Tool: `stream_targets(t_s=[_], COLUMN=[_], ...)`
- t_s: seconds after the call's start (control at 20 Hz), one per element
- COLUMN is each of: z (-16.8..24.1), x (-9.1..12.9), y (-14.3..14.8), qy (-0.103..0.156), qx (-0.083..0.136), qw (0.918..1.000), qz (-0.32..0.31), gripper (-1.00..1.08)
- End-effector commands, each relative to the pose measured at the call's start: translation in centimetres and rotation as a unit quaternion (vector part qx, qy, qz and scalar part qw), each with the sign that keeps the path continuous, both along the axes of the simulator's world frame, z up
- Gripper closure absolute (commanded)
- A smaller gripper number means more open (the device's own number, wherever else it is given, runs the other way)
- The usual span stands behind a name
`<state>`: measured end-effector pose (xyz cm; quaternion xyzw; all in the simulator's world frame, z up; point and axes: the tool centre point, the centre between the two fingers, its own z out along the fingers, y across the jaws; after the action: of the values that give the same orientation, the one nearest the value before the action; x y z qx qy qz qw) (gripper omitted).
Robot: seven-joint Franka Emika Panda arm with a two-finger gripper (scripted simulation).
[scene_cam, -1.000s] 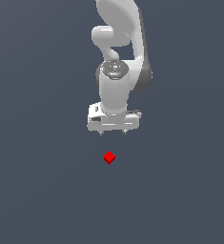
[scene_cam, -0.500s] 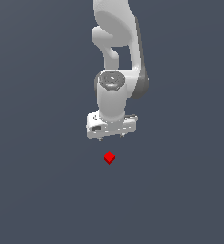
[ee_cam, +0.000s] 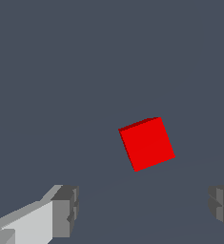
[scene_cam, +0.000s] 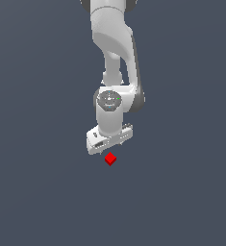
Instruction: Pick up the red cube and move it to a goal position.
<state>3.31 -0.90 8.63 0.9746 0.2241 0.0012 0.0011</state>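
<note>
Since a second ago your arm has swung down and toward the cube (scene_cam: 110,158), so the claw (scene_cam: 108,142) that hung well above it now sits just over it in the exterior view; the cube itself has not shifted. It lies alone on the grey tabletop (scene_cam: 32,192), a corner turned toward the exterior camera, untouched.

You are in the approach step, with the grasp not yet begun. The claw is spread wide and holds nothing: the wrist view shows one finger pad (ee_cam: 66,211) and the other far apart, with the cube (ee_cam: 147,143) ahead of the gap and nearer one pad than the other.

Next, I judge, you need to centre the gap over the cube, square the pads to its turned faces, then descend and close.

The exterior view hides the fingers under the claw body; only the wrist view gives their spread and the offset. No goal marker appears in either view.
</note>
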Motion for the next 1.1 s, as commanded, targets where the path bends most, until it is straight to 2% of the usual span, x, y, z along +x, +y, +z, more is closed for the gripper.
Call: stream_targets(t_s=[0.0,0.55,1.05], z=[-1.4,-5.7,-6.6], x=[0.6,2.4,2.9], y=[-0.1,-0.2,-0.2], qy=[0.0,0.001,0.002], qx=[0.001,0.001,0.001], qw=[0.9993,0.9888,0.9847], qz=[0.036,0.149,0.174], gripper=[-0.92,-0.92,-0.92])
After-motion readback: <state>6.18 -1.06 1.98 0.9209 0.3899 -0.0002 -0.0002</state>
